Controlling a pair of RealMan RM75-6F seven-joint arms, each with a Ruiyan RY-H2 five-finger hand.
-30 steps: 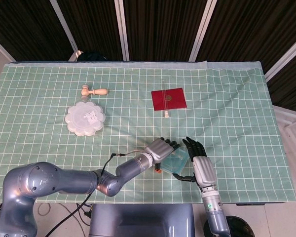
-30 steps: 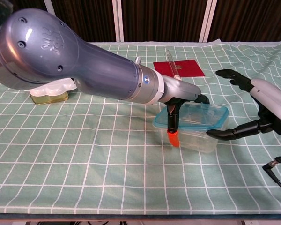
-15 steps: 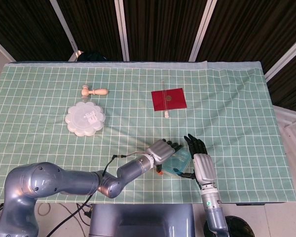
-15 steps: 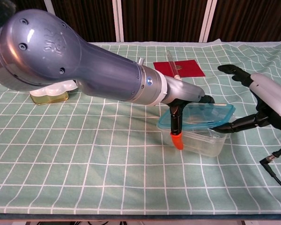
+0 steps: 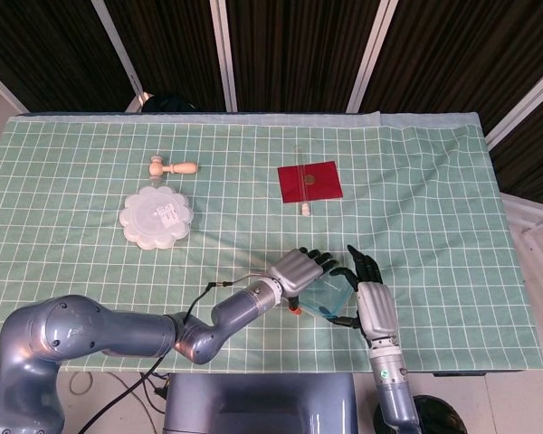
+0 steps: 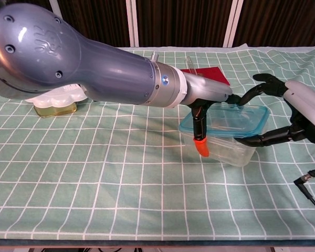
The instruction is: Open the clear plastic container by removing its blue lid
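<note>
Near the desk's front edge, the right hand (image 6: 299,118) pinches the lid by its edge, and the left hand (image 6: 207,100) steadies the container. Since a second ago the lid's far side has lifted; it is not yet free. Beyond lies a red cloth (image 5: 309,180).

Your left arm (image 6: 68,58) is glossy blue-grey with small screws, a white wrist ring, a thin black cable. Your left robot hand (image 5: 299,270) is silver-backed with black fingers and an orange thumb tip (image 6: 201,147); your right robot hand (image 5: 373,303) matches, but without the orange tip.
</note>
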